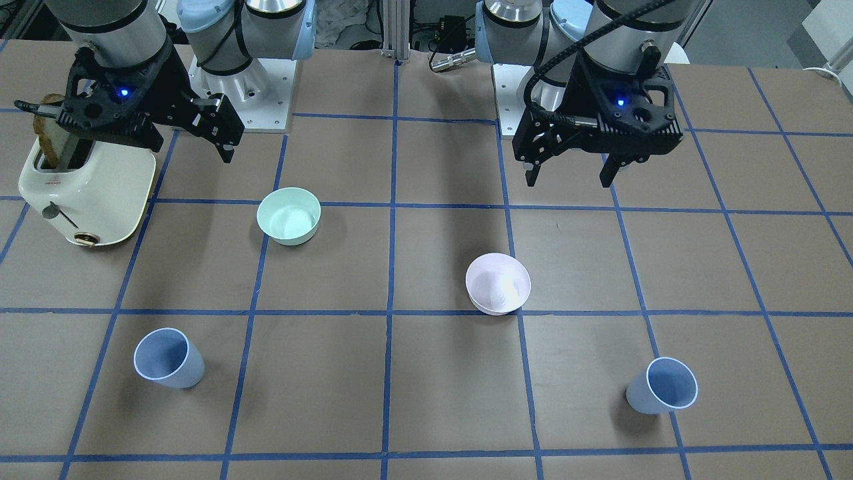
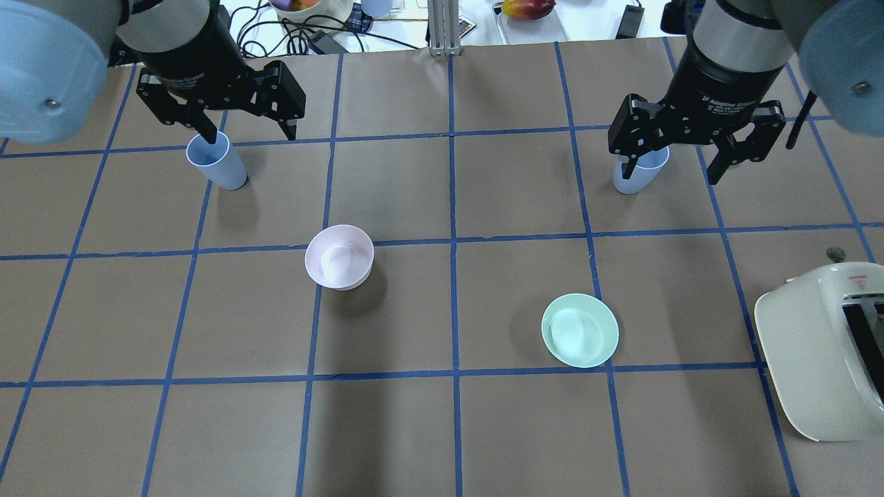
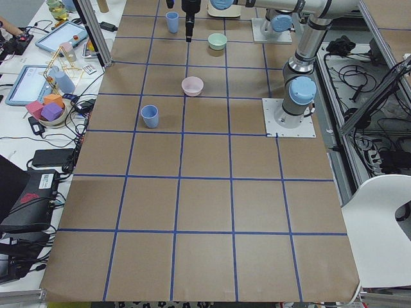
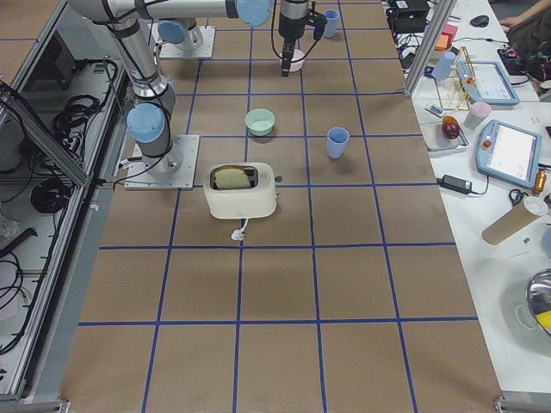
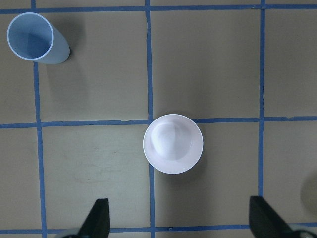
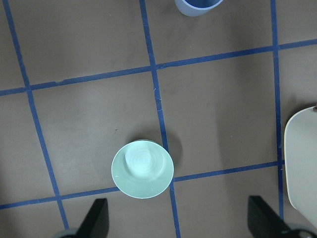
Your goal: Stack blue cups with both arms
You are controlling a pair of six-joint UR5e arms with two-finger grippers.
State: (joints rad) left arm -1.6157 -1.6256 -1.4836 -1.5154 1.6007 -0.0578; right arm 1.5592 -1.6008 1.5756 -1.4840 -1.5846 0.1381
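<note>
Two blue cups stand upright on the brown table, far apart. One is on my left side (image 2: 216,160) (image 1: 662,385) and shows in the left wrist view (image 5: 34,37). The other is on my right side (image 2: 639,170) (image 1: 168,359), cut off at the top edge of the right wrist view (image 6: 198,5). My left gripper (image 1: 572,175) (image 2: 250,131) is open and empty, high over the pale pink bowl (image 5: 173,144). My right gripper (image 1: 190,143) (image 2: 671,171) is open and empty, high over the mint-green bowl (image 6: 142,168). Neither gripper touches a cup.
The pink bowl (image 2: 339,257) and the mint-green bowl (image 2: 580,330) sit between the cups and my base. A cream toaster (image 2: 822,352) (image 1: 86,193) holding a slice of toast (image 1: 53,137) stands at my right. Operators' clutter lies beyond the table's far edge.
</note>
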